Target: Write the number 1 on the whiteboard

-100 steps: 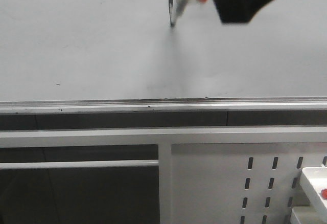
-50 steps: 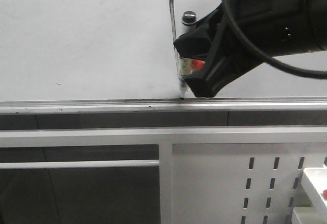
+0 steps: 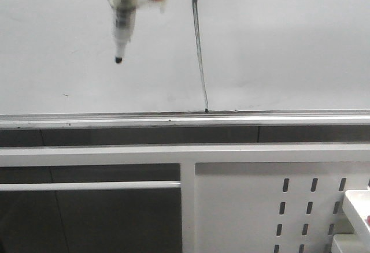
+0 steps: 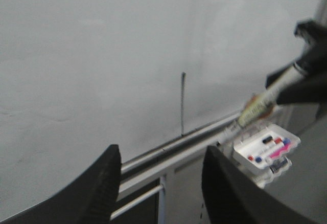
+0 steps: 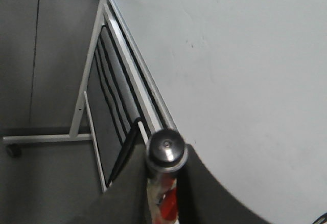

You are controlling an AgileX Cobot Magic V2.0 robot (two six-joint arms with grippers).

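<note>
Right gripper (image 5: 162,203) first, and its dark fingers are clamped on the marker (image 5: 164,173), the silver-black butt end of the pen sticking up toward the wrist camera with a red and white label showing just below it. In the front view that marker (image 3: 124,16) hangs blurred at the upper left of the frame, tip pointing down and clear of the board, well left of the stroke. The left gripper (image 4: 161,178) sits at the bottom of its own view, two black fingers (image 4: 102,183) spread wide with nothing between them.

Out from there, the number 1 (image 3: 199,54) stands in the upper middle of the front view: a thin black line, slightly slanted, thicker at its top, running down until it meets the silver rail. The left wrist view catches it too (image 4: 182,104), centre frame. The whiteboard (image 3: 289,45) fills the whole upper half of the front view, glossy grey-white, with the rail along its lower edge.

Below, a white slotted panel (image 3: 260,207) takes the lower right. A white tray (image 4: 265,150) of coloured markers sits at the right of the left wrist view.
</note>
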